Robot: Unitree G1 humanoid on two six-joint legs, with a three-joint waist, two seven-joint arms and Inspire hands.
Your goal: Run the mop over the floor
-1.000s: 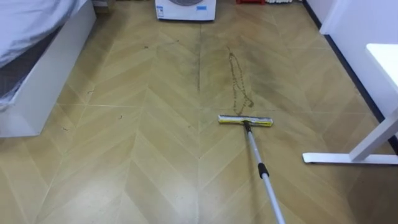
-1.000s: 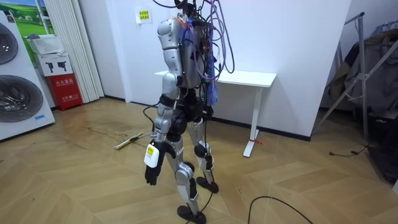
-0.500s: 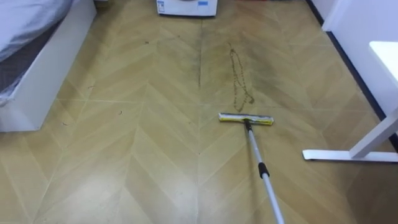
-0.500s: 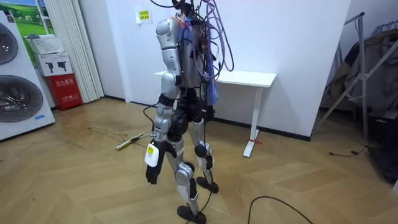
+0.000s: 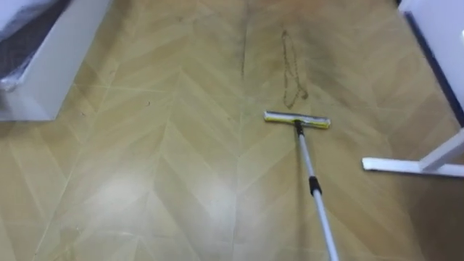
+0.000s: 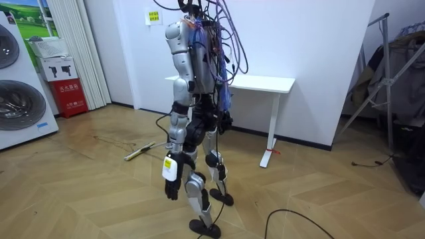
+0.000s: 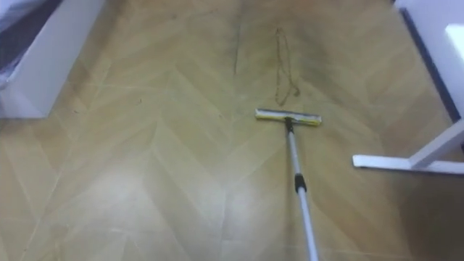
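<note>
Fingers of the left hand [image 6: 171, 188] hang slack and empty by the thigh, as the room view shows. Ahead the mop [image 5: 312, 185] lies flat on the floor [image 5: 145, 181], handle running away from the robot to its crosswise head [image 5: 297, 120], just short of a dark scuff trail [image 5: 293, 88]. Far left stands the bed [image 5: 43, 65].

Chevron wood floor [image 5: 145, 181] under plain white walls [image 6: 319, 53].
A white desk [image 6: 262, 83] stands on my right and a white bed frame [image 5: 51, 61] on my left, with washing machines [image 6: 16, 103] and a pale curtain [image 6: 76, 46] ahead.
</note>
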